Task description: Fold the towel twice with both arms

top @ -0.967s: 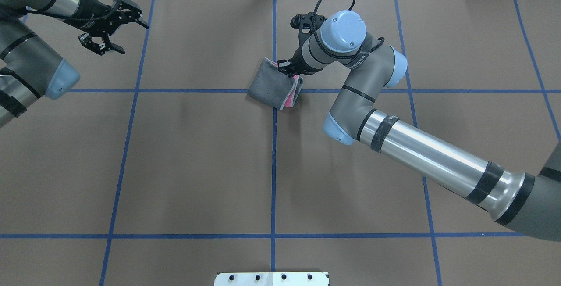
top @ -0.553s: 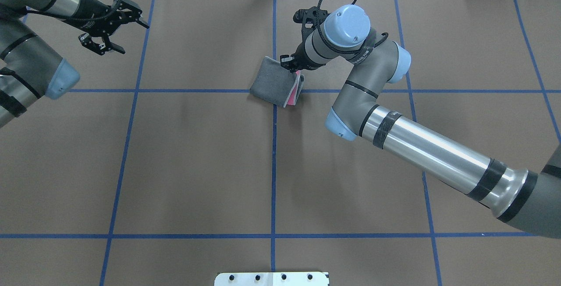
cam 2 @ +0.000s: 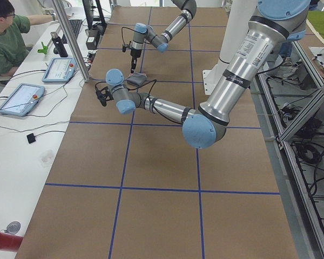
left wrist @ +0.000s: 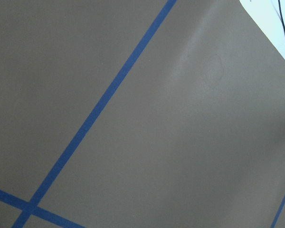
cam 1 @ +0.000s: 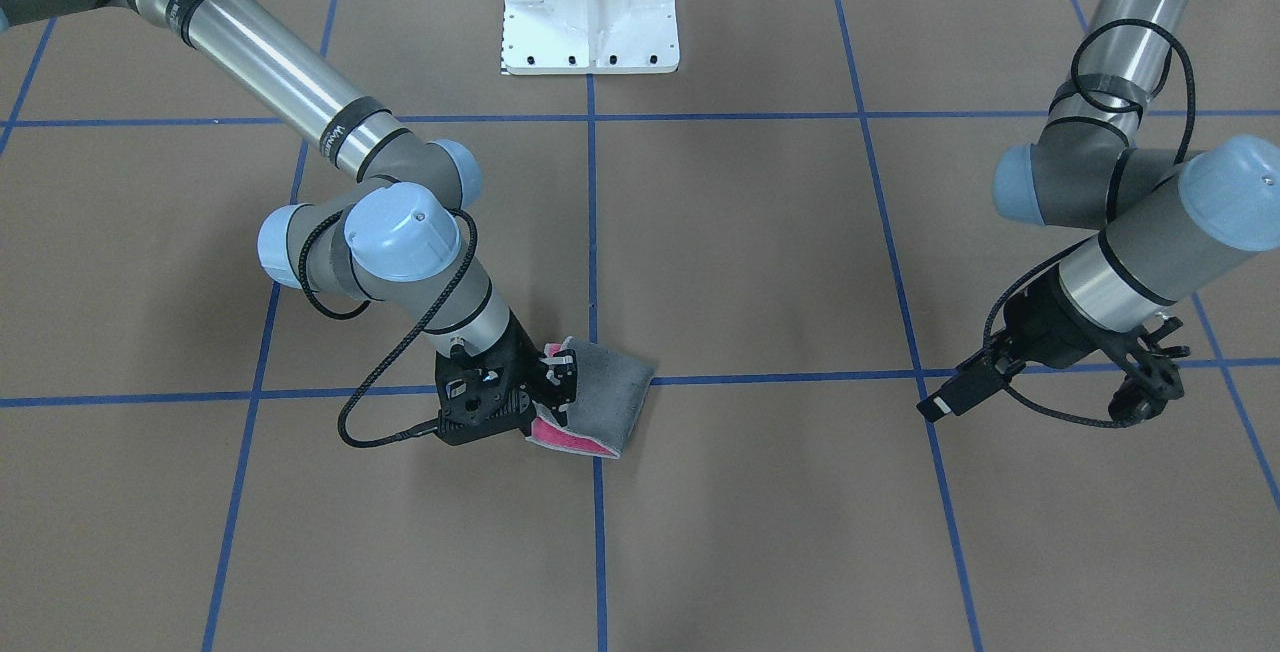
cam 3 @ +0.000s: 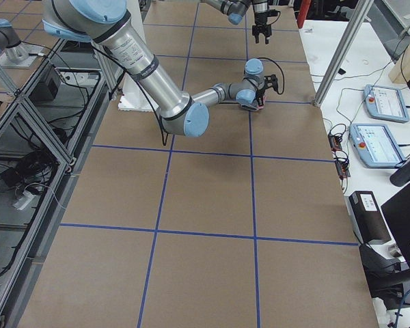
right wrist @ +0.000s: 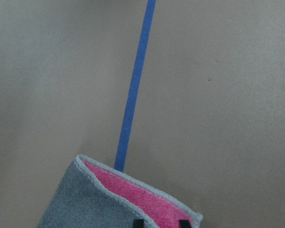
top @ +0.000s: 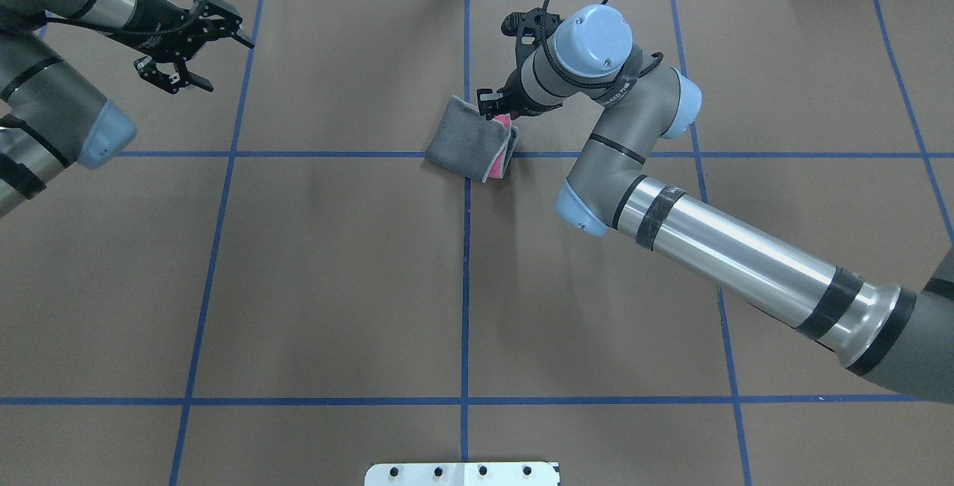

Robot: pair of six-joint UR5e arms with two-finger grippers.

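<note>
Brown-papered table (top: 335,262) is carrying the folded towel (top: 463,139). Right gripper (top: 498,112) is touching its pink corner, but I cannot tell if its jaws are pinching it. Left gripper (top: 229,66) is hovering well apart, jaws spread.

The right arm (top: 715,255) reaches forward across the table, elbow bent and wrist turned down, so the right gripper (top: 496,109) points steeply downward with its fingertips (right wrist: 183,222) a narrow gap apart. The left arm (top: 52,98) is drawn back at the far left, its left gripper (top: 231,66) held above the surface, jaws spread wide.
</note>
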